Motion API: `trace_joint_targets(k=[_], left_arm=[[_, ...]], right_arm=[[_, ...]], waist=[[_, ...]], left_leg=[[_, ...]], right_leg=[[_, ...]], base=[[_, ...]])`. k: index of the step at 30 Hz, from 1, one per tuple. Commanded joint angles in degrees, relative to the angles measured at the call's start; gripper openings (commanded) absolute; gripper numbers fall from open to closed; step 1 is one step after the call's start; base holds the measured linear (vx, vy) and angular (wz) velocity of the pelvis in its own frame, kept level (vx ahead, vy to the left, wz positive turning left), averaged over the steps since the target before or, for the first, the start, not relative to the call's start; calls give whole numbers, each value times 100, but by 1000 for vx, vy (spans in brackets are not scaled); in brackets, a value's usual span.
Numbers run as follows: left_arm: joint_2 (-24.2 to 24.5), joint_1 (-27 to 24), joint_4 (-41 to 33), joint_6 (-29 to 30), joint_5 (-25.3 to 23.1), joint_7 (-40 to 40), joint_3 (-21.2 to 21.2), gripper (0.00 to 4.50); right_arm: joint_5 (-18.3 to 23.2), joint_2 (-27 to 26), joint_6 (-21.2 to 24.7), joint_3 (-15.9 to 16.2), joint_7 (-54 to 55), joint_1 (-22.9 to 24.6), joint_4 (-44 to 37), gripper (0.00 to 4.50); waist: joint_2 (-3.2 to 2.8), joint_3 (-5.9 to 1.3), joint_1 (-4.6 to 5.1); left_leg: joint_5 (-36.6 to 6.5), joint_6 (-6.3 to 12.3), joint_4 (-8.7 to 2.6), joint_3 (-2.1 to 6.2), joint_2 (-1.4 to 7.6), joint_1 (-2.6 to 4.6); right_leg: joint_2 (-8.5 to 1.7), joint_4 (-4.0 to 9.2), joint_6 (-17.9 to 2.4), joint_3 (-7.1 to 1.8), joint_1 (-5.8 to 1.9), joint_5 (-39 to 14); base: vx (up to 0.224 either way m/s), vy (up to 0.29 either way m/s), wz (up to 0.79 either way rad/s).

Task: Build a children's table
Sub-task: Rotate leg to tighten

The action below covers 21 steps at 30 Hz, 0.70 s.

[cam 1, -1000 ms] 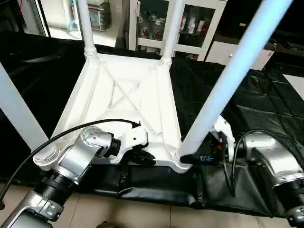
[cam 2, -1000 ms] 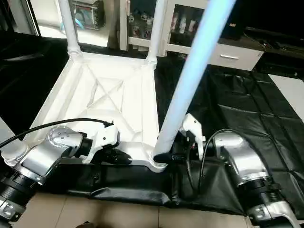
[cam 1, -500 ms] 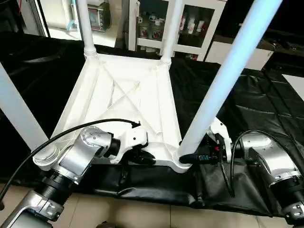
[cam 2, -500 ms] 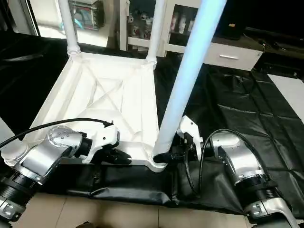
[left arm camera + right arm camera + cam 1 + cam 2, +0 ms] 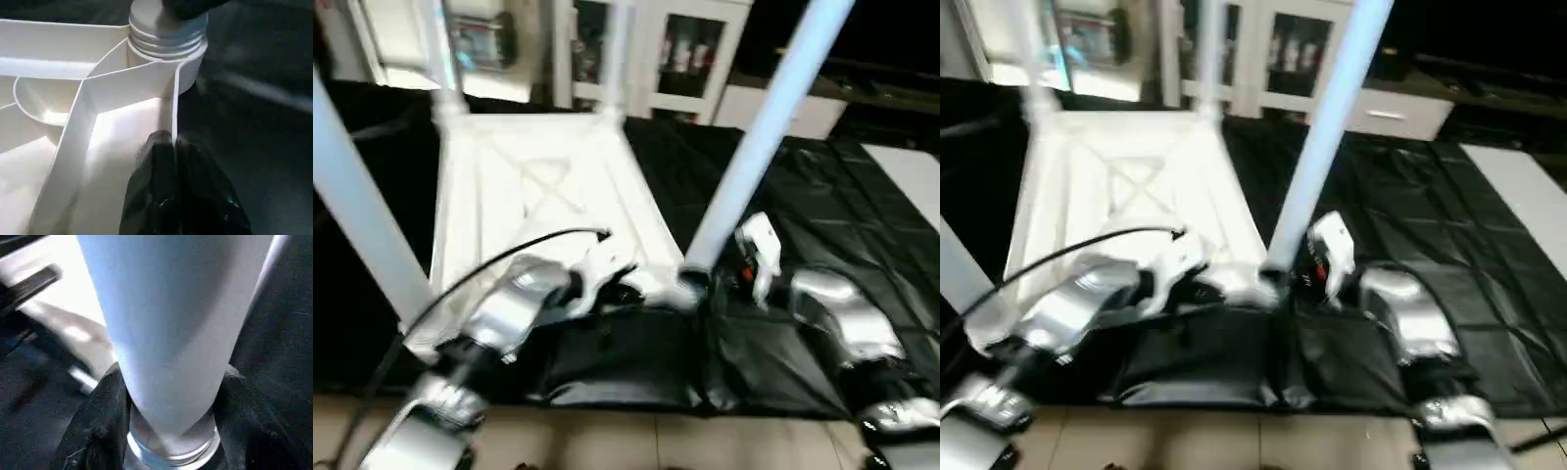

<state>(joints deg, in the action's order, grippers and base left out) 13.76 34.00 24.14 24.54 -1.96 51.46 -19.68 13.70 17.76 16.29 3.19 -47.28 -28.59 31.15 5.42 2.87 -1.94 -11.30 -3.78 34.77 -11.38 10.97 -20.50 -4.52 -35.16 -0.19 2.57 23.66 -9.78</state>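
Note:
The children's table top [image 5: 538, 186] lies upside down on the black mat, white, with its X-ribs showing. Legs stand in its corner sockets: two at the far end [image 5: 435, 49] [image 5: 615, 49], one near left [image 5: 357, 215] and one near right [image 5: 754, 157]. My left gripper [image 5: 175, 147] is shut on the thin near rim wall [image 5: 173, 98], close to the near right socket [image 5: 166, 39]. My right gripper [image 5: 171, 382] is closed around the base of the near right leg [image 5: 166, 323], a black finger [image 5: 105, 406] pressed against each side.
A black mat [image 5: 822, 186] covers the work table around the table top. A glass-door cabinet [image 5: 690, 54] stands behind the far end. Tiled floor [image 5: 656, 441] runs along the mat's near edge. A black cable [image 5: 509, 255] arcs over my left forearm.
My right gripper's fingers have closed in on the near right leg's base, and the leg stands less tilted. The left gripper keeps its hold. The camera has shifted.

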Motion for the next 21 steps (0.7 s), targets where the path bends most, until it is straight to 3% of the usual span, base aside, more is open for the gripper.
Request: trace_joint_targets(k=[1,3,5,6,8,9,10,11,12,13,14,18,21], left_arm=[[-473,227,47,24,303,-539,305,0],[-643,354,237,115,263,-925,414,0],[-1163,845,1085,-114,-20,-2403,725,0],[-1166,848,1091,-117,-23,-2412,727,0],[-1247,937,1244,-221,-61,-2671,784,0],[-1300,991,1336,-292,-68,-2830,828,0],[-1336,1035,1381,-359,-63,-2934,865,0],[-1341,1042,1388,-369,-62,-2950,871,0],[-1384,1091,1445,-413,-71,-3050,912,0],[-1391,1108,1443,-426,-86,-3054,915,0],[-1391,1108,1443,-426,-86,-3054,915,0],[-1403,1166,1557,-409,-117,-3128,928,0],[-1395,1190,1679,-486,-123,-3164,947,0]], right_arm=[[-127,-274,249,69,659,-24,297,199],[-203,-433,250,13,1086,-76,388,197],[-668,-1095,-134,-110,2806,-225,686,196],[-672,-1100,-137,-111,2820,-226,688,195],[-761,-1240,-237,-90,3080,-243,749,194],[-805,-1323,-294,-56,3183,-251,789,192],[-835,-1398,-400,-26,3245,-251,805,192],[-839,-1409,-416,-22,3255,-251,808,191],[-876,-1483,-490,-14,3342,-259,825,191],[-861,-1536,-609,-19,3290,-264,787,191],[-861,-1536,-609,-19,3290,-264,787,191],[-875,-1653,-842,-87,3379,-310,750,191],[-661,-1658,-932,-154,2988,-315,666,191]], waist=[[47,-337,-10],[42,-346,-9],[47,-364,17],[54,-403,-3],[36,-396,-31],[41,-400,-34],[70,-418,-43],[64,-412,-55],[54,-404,-60],[100,-399,-57],[73,-389,-76],[56,-363,-62],[50,-365,-59]], left_leg=[[-1329,-59,-434,157,192,-14],[-1236,-27,-432,154,187,-9],[-1102,-55,-416,127,167,6],[-937,-52,-404,133,164,12],[-764,143,-397,106,171,4],[-744,238,-386,87,166,23],[-597,342,-380,81,156,1],[-542,391,-377,75,155,-4],[-528,423,-380,74,158,1],[-566,462,-379,66,163,1],[-627,464,-388,77,170,10],[-925,351,-410,80,175,30],[-985,317,-420,93,183,22]], right_leg=[[-376,537,-675,-184,-223,-2639],[-367,543,-669,-180,-218,-2548],[-333,522,-737,-192,-186,-2213],[-341,469,-814,-197,-226,-1846],[-324,426,-953,-197,-231,-1282],[-316,424,-1016,-200,-222,-1129],[-314,391,-1076,-201,-265,-899],[-321,389,-1100,-205,-261,-832],[-325,394,-1117,-204,-257,-824],[-325,409,-1118,-197,-255,-915],[-337,415,-1105,-194,-258,-1065],[-330,477,-966,-191,-221,-1539],[-328,469,-910,-193,-230,-1529]], base=[[0,0,0],[0,0,0],[0,0,0],[0,0,0],[0,0,0],[0,0,0],[0,0,0],[0,0,0],[0,0,0],[0,0,0],[0,0,0],[0,0,0],[0,0,0]])
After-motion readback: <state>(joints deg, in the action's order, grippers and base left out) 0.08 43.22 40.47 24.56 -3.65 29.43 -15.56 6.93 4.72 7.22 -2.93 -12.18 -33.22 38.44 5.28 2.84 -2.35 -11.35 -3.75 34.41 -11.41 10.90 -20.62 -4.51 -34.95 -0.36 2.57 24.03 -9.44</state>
